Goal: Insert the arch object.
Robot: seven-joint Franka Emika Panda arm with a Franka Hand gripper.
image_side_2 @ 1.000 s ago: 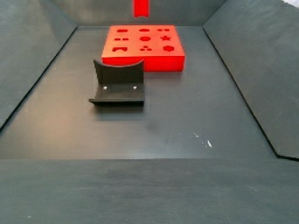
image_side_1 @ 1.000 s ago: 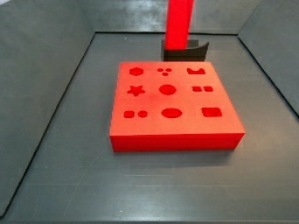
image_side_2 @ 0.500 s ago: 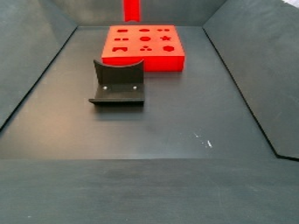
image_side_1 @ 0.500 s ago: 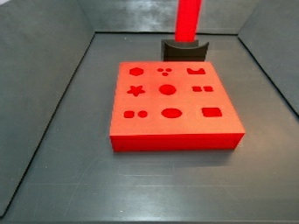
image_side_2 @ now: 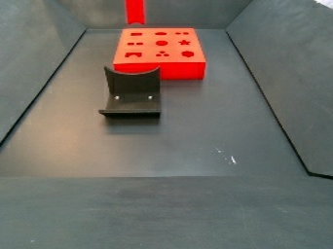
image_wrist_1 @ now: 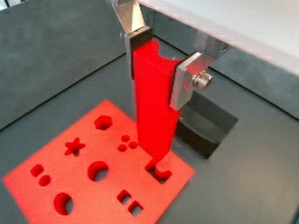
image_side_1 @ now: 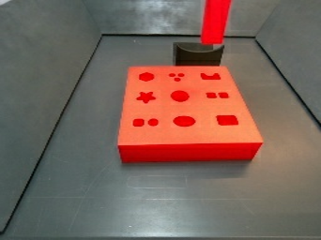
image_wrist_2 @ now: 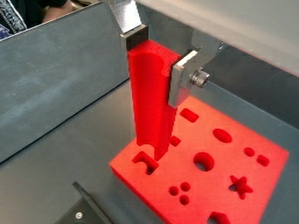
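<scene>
one red board fills the middle of a side view, lying flat on the floor with its shaped holes upward. further right, at the board's far corner, sits the arch-shaped hole. just above that hangs the arch object, here a long red piece held upright, with the dark fixture behind its lower end.

both wrist views show the gripper clamped on the piece's upper part, a silver finger pressed to either side. its foot hovers close over the arch hole; whether it has entered i cannot tell.

to do this step well, i would square the piece's profile to the hole first, curve to curve. then keep it plumb and lower slowly. if it catches on the rim, a slight sideways correction is likely better than pushing harder. the grip should not loosen until the piece is seated.
</scene>
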